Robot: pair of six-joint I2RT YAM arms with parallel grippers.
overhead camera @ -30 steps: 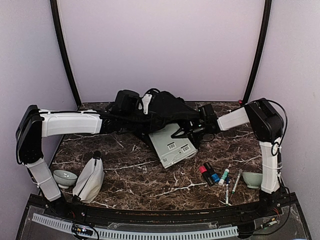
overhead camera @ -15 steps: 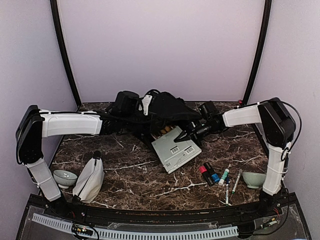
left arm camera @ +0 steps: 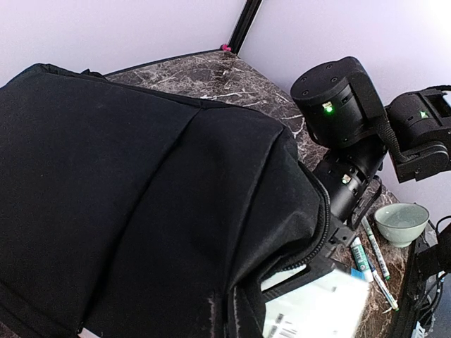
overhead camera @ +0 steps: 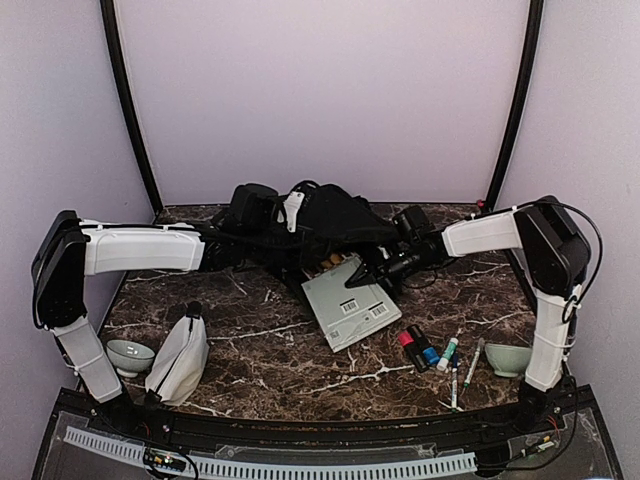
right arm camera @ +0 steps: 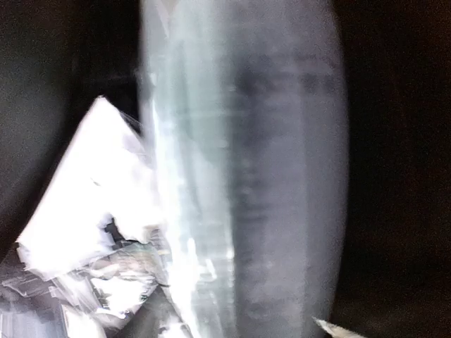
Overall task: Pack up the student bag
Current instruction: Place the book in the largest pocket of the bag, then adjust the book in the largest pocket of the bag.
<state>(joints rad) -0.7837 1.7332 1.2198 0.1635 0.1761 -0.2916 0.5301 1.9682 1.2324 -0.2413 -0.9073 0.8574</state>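
Note:
The student bag (overhead camera: 335, 222), a large black backpack, lies at the back of the table and fills the left wrist view (left arm camera: 141, 183). My left gripper (overhead camera: 291, 214) is shut on its upper fabric, holding the zippered mouth (left arm camera: 320, 225) raised; its fingers are buried in the cloth. A grey-white book with barcodes (overhead camera: 352, 305) lies tilted with its far end at the bag's mouth. My right gripper (overhead camera: 361, 272) sits at that far edge. The right wrist view is blurred, with the book's edge (right arm camera: 246, 183) between the jaws and one fingertip (right arm camera: 337, 327) beside it.
A white-grey pouch (overhead camera: 180, 358) and a pale bowl (overhead camera: 129, 353) sit front left. Red and blue markers (overhead camera: 420, 348), several pens (overhead camera: 461, 366) and a second bowl (overhead camera: 507, 358) lie front right. The walls stand close behind the bag.
The right arm's elbow has swung outward. Its gripper has shifted a little toward the front, and the book has turned slightly. The left arm has held still.

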